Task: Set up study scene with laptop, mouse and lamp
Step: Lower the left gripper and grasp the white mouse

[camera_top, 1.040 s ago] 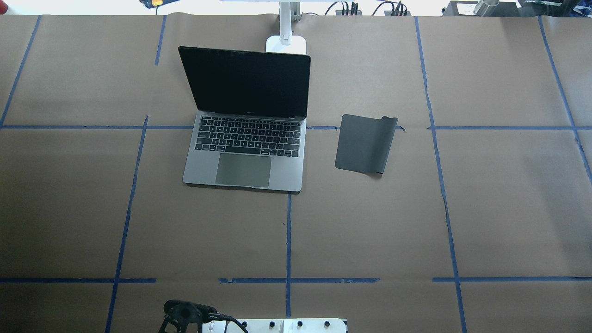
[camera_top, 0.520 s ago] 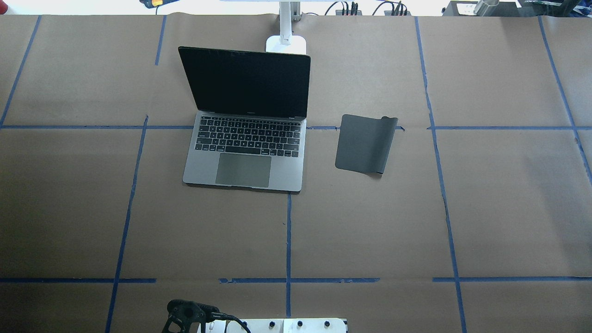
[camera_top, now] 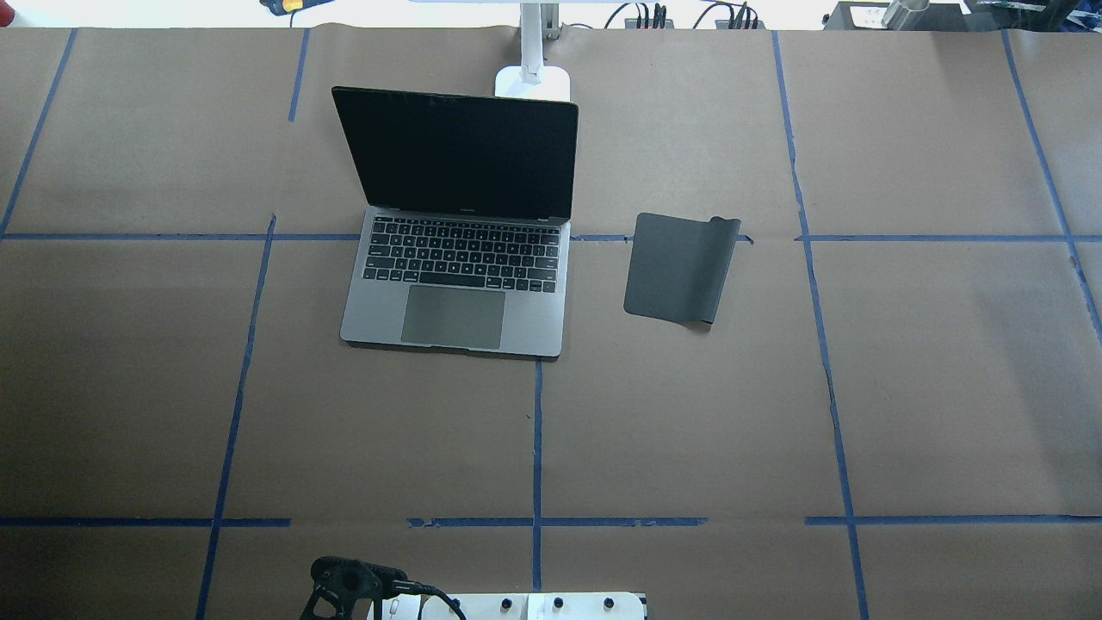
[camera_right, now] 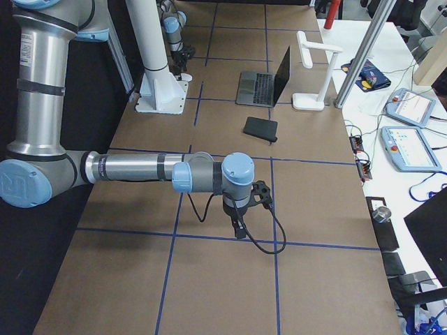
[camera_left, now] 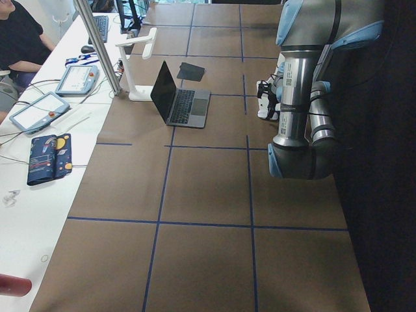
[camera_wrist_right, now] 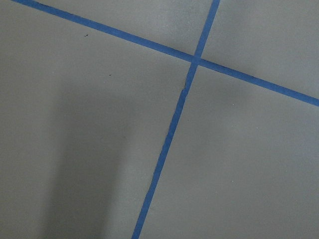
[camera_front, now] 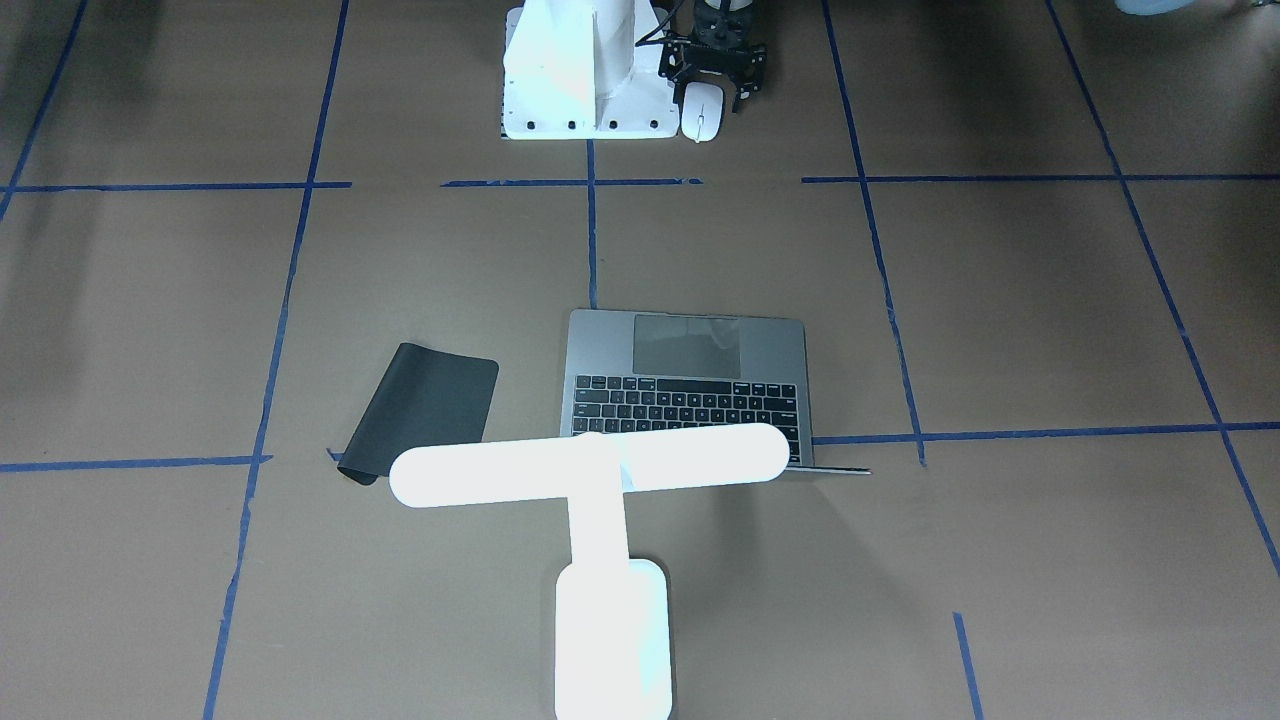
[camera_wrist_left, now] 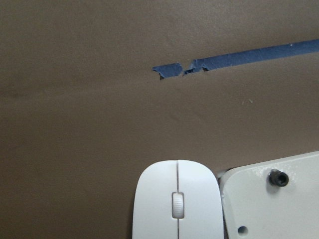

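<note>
The overhead view catches only the lamp [camera_top: 532, 82] by its base and narrow arm at the far edge of the bench [camera_top: 689, 430]. The front-facing view shows its whole glowing T, the long bar crossing in front of the hinge edge of the laptop [camera_top: 455, 284] in that view. From overhead the mouse [camera_wrist_left: 178, 204] is barely a white sliver at the near edge. The left wrist camera shows it plainly, lying flat on the brown paper just beside the corner of the white bolted pedestal plate [camera_wrist_left: 271, 196], with a torn strip of blue tape [camera_wrist_left: 239, 59] beyond it. Left to right from overhead, the left end effector [camera_front: 712, 80] sits at the near edge by the pedestal. The open laptop stands in the far middle with its dark screen raised, and the lamp base is just behind the screen's right corner. The black mat [camera_top: 676, 269] lies near the laptop's right side, its far edge curled up. Between mouse and laptop runs a broad stretch of bare paper crossed by tape lines, and the bench's right end is the same. The left end effector sits low over the mouse's rear end; whether its fingers press the mouse or stand off it I cannot tell. The right end effector [camera_right: 239, 227] shows only in the right side view, pointing down near a tape crossing, well apart from the mat, and it is wide open.
</note>
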`<state>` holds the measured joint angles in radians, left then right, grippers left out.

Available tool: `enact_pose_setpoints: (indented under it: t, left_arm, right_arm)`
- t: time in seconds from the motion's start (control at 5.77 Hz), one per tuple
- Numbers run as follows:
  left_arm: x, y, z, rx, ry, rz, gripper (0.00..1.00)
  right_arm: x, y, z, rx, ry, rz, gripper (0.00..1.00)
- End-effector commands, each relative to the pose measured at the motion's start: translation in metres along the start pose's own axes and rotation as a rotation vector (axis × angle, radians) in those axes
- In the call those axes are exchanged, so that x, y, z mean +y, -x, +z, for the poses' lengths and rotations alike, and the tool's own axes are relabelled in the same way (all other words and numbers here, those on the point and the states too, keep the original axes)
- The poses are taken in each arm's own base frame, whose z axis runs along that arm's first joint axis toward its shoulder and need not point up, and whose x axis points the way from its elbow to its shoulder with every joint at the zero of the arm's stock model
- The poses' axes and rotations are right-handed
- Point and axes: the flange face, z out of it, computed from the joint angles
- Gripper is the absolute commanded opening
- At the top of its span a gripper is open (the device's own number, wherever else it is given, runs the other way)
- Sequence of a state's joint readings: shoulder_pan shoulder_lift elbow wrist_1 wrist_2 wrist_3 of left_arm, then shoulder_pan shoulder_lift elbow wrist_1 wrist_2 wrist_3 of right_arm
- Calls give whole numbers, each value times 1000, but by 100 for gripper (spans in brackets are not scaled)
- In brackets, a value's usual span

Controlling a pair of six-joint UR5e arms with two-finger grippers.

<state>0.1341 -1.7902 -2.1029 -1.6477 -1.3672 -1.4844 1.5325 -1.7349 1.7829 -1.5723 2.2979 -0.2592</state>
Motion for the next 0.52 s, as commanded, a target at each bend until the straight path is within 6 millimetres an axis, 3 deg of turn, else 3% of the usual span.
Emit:
enact_pose_setpoints:
  t: [0.0, 0.35]
  left_arm:
    - [0, 0, 1, -2, 1, 1, 88]
    - [1, 0, 2, -4, 4, 3, 85]
  right_arm:
    - [0, 0, 0, 0, 0, 0, 100]
    - [0, 0, 0, -1, -1, -1, 100]
